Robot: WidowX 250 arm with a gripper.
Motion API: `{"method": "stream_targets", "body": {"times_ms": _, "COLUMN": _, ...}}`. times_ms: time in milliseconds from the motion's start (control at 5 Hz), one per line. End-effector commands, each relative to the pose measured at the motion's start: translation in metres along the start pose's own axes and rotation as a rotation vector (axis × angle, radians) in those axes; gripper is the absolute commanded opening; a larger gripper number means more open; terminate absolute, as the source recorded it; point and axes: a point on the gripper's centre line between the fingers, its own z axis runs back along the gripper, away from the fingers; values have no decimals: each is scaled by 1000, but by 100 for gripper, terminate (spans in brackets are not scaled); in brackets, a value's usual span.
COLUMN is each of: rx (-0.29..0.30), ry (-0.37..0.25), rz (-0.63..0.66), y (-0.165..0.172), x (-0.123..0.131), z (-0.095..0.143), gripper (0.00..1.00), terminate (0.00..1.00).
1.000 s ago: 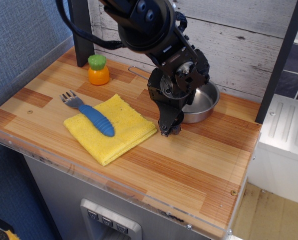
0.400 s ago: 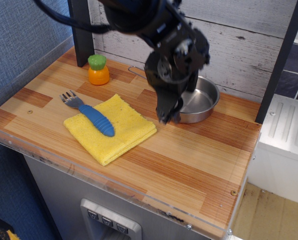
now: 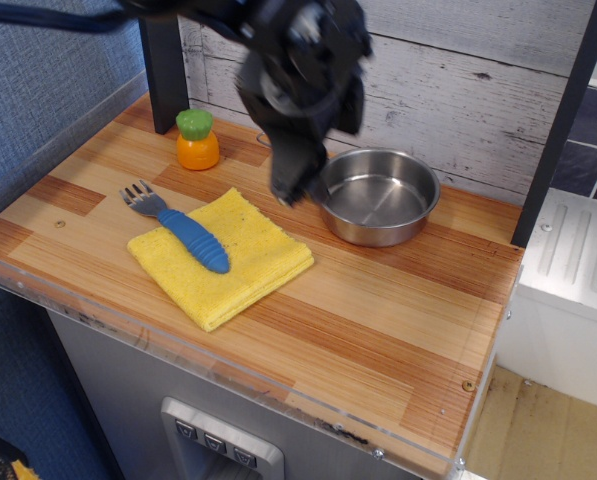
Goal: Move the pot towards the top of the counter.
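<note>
The pot (image 3: pixel 378 196) is a shallow shiny steel pan that stands upright at the back right of the wood-plank counter (image 3: pixel 398 310), close to the white plank wall. Its thin wire handle is mostly hidden behind my arm. My gripper (image 3: pixel 290 188) hangs in the air just left of the pot's rim and above the counter, apart from the pot. It is motion-blurred, holds nothing, and its fingertips look close together, though the blur hides whether they are shut.
A yellow cloth (image 3: pixel 223 258) lies front left with a blue-handled fork (image 3: pixel 178 226) on it. An orange toy carrot with a green top (image 3: pixel 197 140) stands at the back left beside a dark post (image 3: pixel 164 60). A clear plastic edge (image 3: pixel 228 370) runs along the front.
My gripper has risen from the counter in front of the pot and moved up and to the left. The pot, earlier half hidden by the arm, now shows whole and has not moved.
</note>
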Motion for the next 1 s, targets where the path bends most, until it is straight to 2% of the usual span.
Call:
{"method": "stream_targets", "body": {"times_ms": 0, "rx": -80, "ry": -1, "rz": -7, "y": -25, "x": -28, "z": 29, "gripper": 100, "terminate": 0}}
{"method": "stream_targets", "body": {"times_ms": 600, "rx": -80, "ry": -1, "rz": -7, "y": -25, "x": -28, "z": 29, "gripper": 100, "terminate": 0}}
{"method": "stream_targets", "body": {"times_ms": 800, "rx": -80, "ry": -1, "rz": -7, "y": -25, "x": -28, "z": 29, "gripper": 100, "terminate": 100}}
